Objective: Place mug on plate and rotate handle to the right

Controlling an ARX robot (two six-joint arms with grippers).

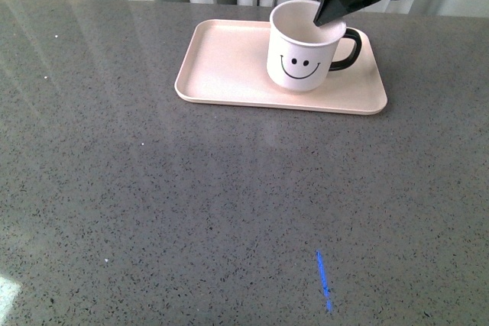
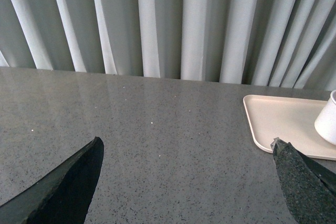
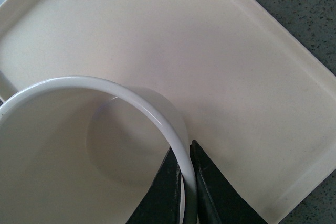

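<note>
Front view: the mug (image 1: 303,55) stands upright and empty at the right end of the plate (image 1: 221,66), near the far edge of the desk (image 1: 191,211), its handle (image 1: 348,47) pointing right. Left wrist view: the left gripper (image 2: 186,142) gapes wide, holding nothing. Right wrist view: the right gripper (image 3: 188,153) pinches the mug's rim.

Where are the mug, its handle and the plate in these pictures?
mug (image 1: 296,47), front view, on its white side wall.
handle (image 1: 357,47), front view, on the black loop's outer curve.
plate (image 1: 225,62), front view, on its bare floor.
</note>
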